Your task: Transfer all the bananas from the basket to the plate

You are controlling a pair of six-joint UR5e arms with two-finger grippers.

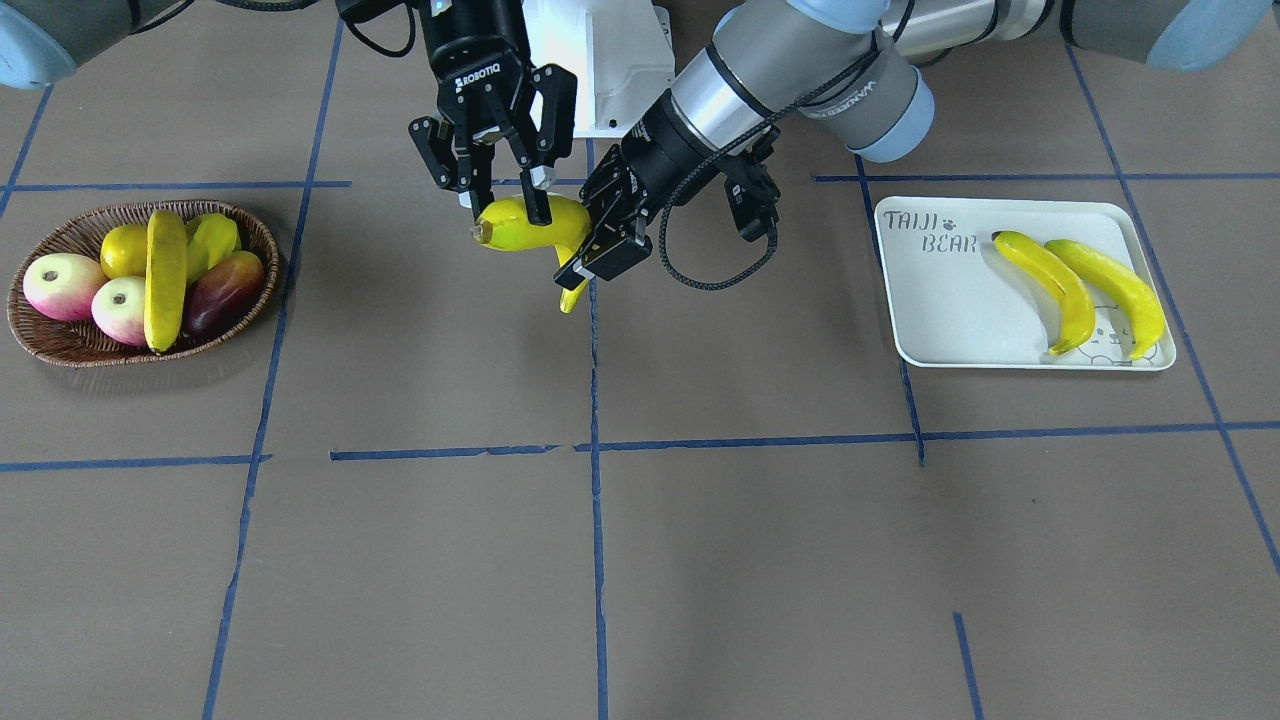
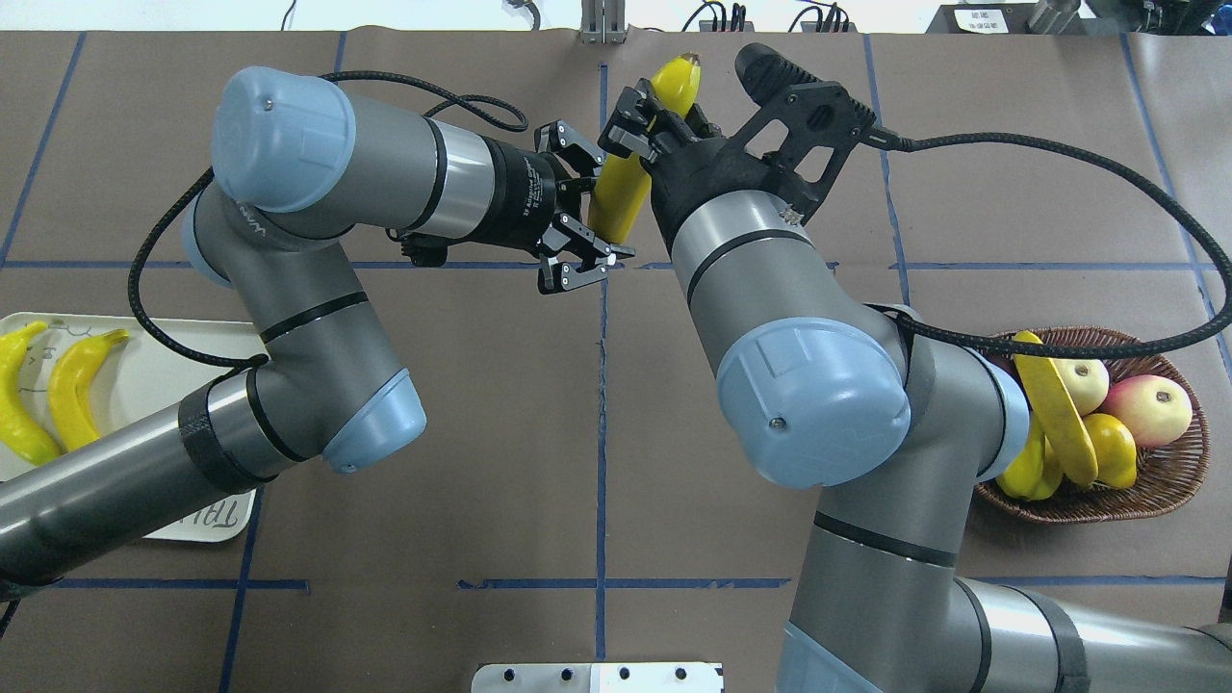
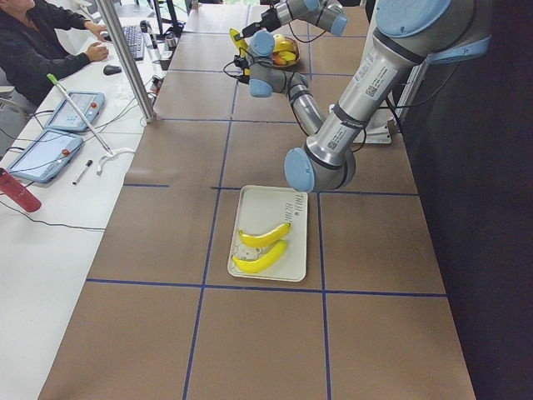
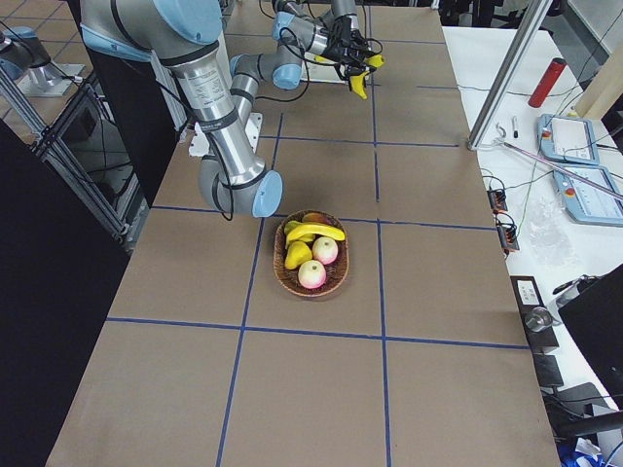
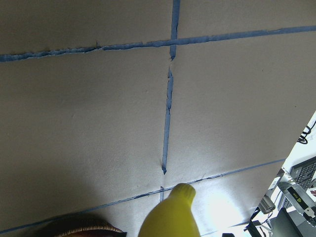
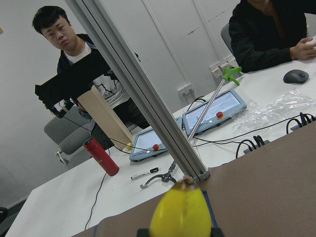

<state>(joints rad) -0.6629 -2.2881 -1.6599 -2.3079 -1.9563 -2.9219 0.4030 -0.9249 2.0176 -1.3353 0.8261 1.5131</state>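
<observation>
My right gripper (image 1: 510, 212) is shut on a yellow banana (image 1: 530, 222) and holds it in the air over the table's middle; the pair shows in the overhead view too, gripper (image 2: 653, 135) and banana (image 2: 621, 188). My left gripper (image 1: 600, 225) is open, one finger on each side of that banana's lower end (image 2: 608, 226). The banana's tip shows in the left wrist view (image 5: 173, 215) and the right wrist view (image 6: 181, 212). One banana (image 1: 165, 280) lies across the fruit in the wicker basket (image 1: 60, 345). Two bananas (image 1: 1050, 285) (image 1: 1120, 295) lie on the plate (image 1: 940, 320).
The basket also holds two pink apples (image 1: 62, 285), a lemon (image 1: 122, 250), a starfruit (image 1: 215, 240) and a dark mango (image 1: 222, 292). The white robot base (image 1: 600, 60) is behind the grippers. Operators sit at a side desk (image 3: 50, 158) with tablets.
</observation>
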